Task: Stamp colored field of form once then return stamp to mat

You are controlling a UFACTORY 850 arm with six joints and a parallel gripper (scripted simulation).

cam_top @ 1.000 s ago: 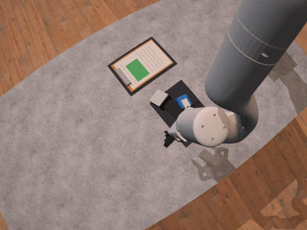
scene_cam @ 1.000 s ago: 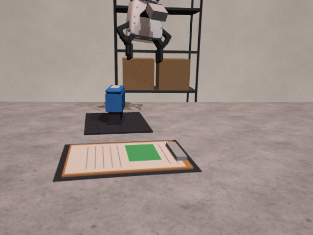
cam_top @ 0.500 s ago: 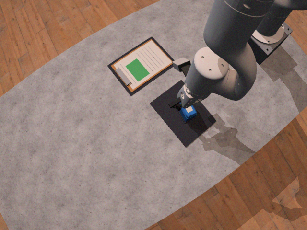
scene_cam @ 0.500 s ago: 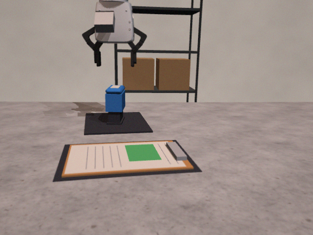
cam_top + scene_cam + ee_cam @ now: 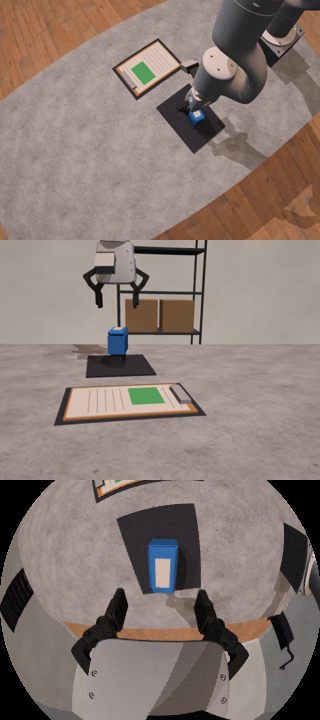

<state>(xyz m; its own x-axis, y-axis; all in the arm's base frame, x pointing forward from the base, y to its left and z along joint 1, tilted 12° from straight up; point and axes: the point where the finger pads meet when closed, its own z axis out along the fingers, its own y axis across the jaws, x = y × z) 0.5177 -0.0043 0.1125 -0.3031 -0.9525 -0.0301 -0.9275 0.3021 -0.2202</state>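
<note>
The gripper is hanging above the blue stamp, jaws spread wide and gripping nothing. The stamp is standing upright on the mat.

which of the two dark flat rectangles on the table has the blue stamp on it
The plain black mat farther from the exterior camera; the blue stamp stands on it. The other, the black clipboard backing, carries the form with the green field.
</note>
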